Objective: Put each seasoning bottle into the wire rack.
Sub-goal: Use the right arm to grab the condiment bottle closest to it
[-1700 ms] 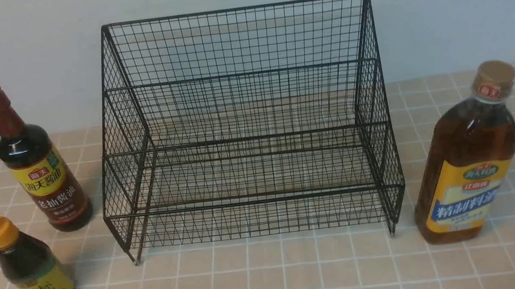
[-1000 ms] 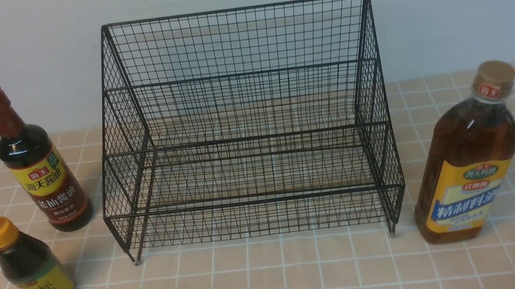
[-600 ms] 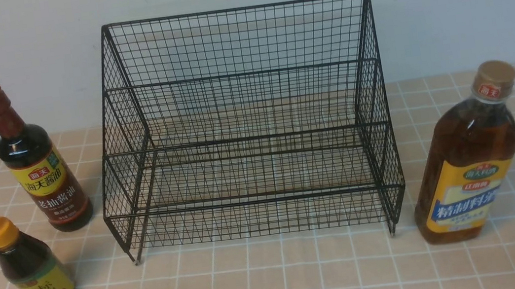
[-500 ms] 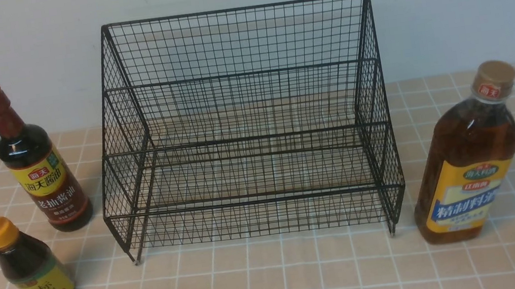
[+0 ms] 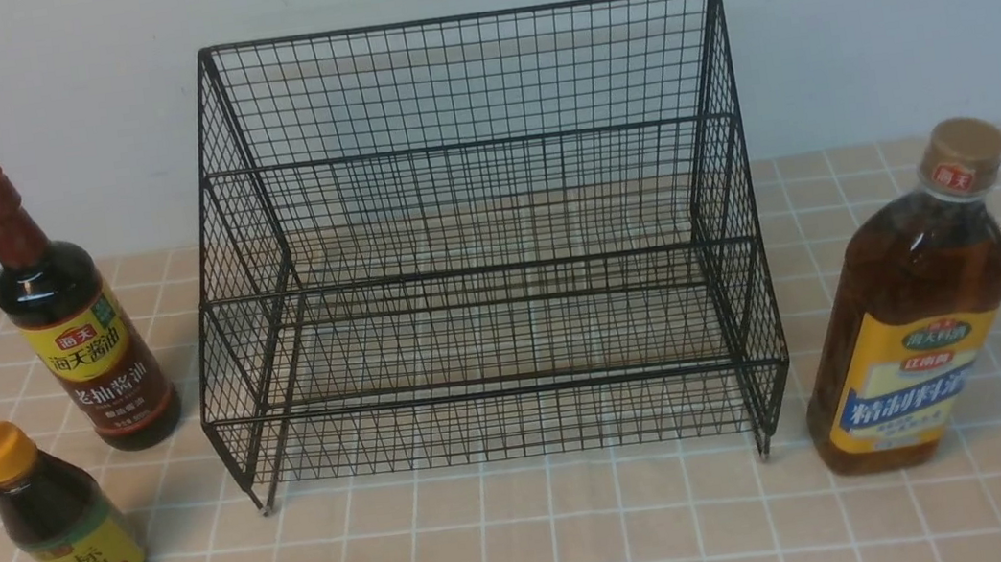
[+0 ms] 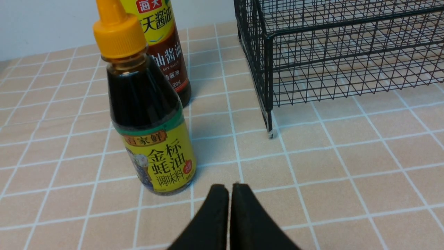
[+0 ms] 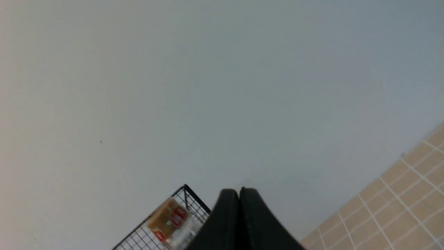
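Note:
The black wire rack (image 5: 478, 255) stands empty mid-table. The tall dark soy bottle (image 5: 72, 328) and the small dark bottle with yellow nozzle cap (image 5: 58, 518) stand left of it. The large amber bottle (image 5: 906, 315) with tan cap stands right of it. In the left wrist view my left gripper (image 6: 229, 187) is shut and empty, just short of the small bottle (image 6: 149, 114), with the soy bottle (image 6: 163, 41) behind and the rack (image 6: 340, 52) beside. In the right wrist view my right gripper (image 7: 239, 191) is shut and empty, aimed at the wall; the amber bottle's cap (image 7: 170, 218) and a rack corner (image 7: 189, 201) show beside it.
The table top is tan tile (image 5: 555, 545) with white grout. A pale wall (image 5: 860, 1) rises close behind the rack. Neither arm shows in the front view.
Nothing has moved.

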You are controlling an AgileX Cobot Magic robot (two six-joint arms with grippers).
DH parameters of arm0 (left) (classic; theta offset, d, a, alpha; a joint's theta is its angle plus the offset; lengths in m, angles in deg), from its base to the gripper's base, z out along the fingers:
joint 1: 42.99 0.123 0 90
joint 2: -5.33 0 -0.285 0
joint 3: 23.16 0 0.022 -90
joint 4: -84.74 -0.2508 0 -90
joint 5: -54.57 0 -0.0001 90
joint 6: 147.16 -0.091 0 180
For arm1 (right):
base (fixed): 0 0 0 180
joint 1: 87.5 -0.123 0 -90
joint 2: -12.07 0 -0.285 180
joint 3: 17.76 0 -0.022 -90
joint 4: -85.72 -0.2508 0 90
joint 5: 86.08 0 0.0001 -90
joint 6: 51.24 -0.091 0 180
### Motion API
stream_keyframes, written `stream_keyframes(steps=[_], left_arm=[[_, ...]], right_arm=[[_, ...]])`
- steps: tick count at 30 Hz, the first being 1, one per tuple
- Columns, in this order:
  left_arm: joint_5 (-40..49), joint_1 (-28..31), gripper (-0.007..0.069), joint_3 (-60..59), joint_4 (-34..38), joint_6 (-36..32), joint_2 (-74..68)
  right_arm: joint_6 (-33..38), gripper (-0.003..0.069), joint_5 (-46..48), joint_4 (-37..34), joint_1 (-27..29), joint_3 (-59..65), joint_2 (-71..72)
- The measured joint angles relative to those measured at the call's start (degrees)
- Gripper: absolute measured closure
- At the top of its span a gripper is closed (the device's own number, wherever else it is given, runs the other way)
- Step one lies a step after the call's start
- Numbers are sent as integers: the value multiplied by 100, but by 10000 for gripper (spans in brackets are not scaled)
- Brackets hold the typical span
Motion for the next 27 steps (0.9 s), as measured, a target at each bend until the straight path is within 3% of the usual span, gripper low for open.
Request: stream_keyframes(steps=[5, 9, 14, 17, 21, 26, 27], left_arm=[[0, 0, 631, 0, 0, 0, 0], [0, 0, 631, 0, 0, 0, 0], [0, 0, 631, 0, 0, 0, 0], [0, 0, 631, 0, 0, 0, 0], [0, 0, 631, 0, 0, 0, 0], [0, 0, 631, 0, 0, 0, 0], [0, 0, 631, 0, 0, 0, 0]], right_arm=[[574, 673, 778, 854, 0, -1322, -702], [1164, 673, 2157, 1574, 0, -2749, -2141], [1619, 656, 3224, 1716, 0, -3926, -3666], [1833, 629, 3353, 1610, 0, -4213, -4053], [2676, 515, 3494, 864, 0, -4854, -4929], [3726, 289, 3718, -109, 0, -5161, -5739], [3757, 280, 3749, -161, 0, -5161, -5765]])
